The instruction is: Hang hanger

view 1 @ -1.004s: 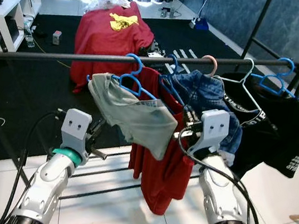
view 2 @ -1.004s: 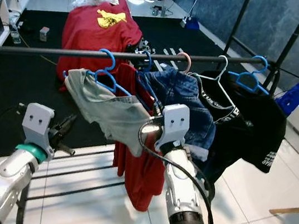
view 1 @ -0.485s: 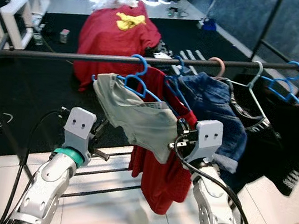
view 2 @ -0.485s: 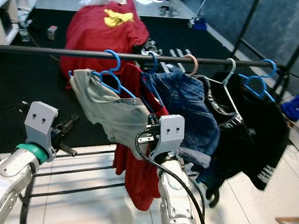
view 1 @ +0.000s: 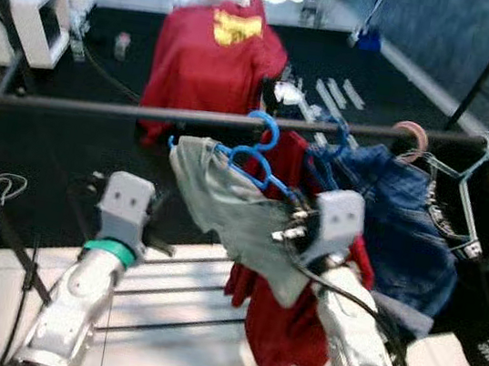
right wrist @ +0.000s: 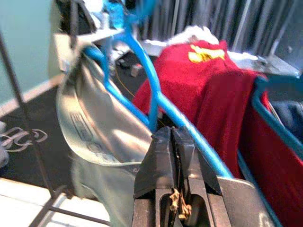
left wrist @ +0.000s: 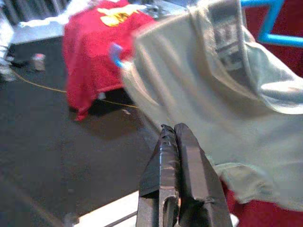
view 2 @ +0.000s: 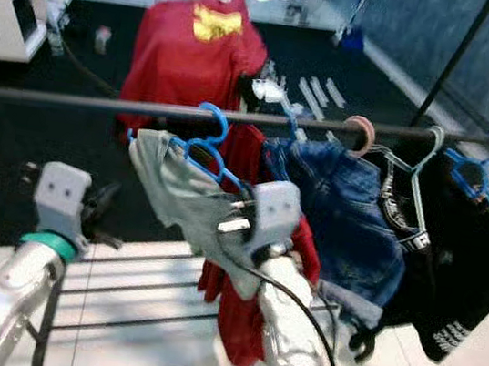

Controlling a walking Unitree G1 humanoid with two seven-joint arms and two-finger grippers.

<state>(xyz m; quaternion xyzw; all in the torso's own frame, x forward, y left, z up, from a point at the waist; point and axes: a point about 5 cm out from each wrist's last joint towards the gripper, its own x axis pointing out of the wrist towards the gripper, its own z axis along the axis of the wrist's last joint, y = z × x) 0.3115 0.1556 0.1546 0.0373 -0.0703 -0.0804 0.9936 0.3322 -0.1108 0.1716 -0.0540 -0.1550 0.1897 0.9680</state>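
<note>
Compared with a second ago, the head views sit closer to the clothes rail (view 1: 99, 107) and look blurred, so the camera has moved in; that shift belongs to the robot, not the garments. The right claw (view 1: 286, 228) has also drawn from beside the denim toward the grey garment, and its wrist view shows its fingers pressed together right beside the blue hanger's arm. Whether they pinch the plastic or merely rest against it cannot be told. Since the hook already appears to lie over the rail, the hanging looks essentially done, and what remains is probably letting go and backing away.

From left to right: the left claw (left wrist: 174, 142) is held low, below the rail and near the hanging edge of the grey garment (view 1: 232, 204); its fingers are closed together with nothing between them. Next comes the blue hanger (view 1: 254, 152), its hook curled over the dark rail, its arms sloping down under the grey garment, which drapes unevenly and bunches toward the right claw. Just beside it hangs a red garment (view 1: 292, 324), then a denim piece (view 1: 400, 220) on a pinkish hook, and further along a black garment (view 2: 454, 260) on a pale hanger.

The blue hanger looks tilted, its right arm lower where the right claw sits.
</note>
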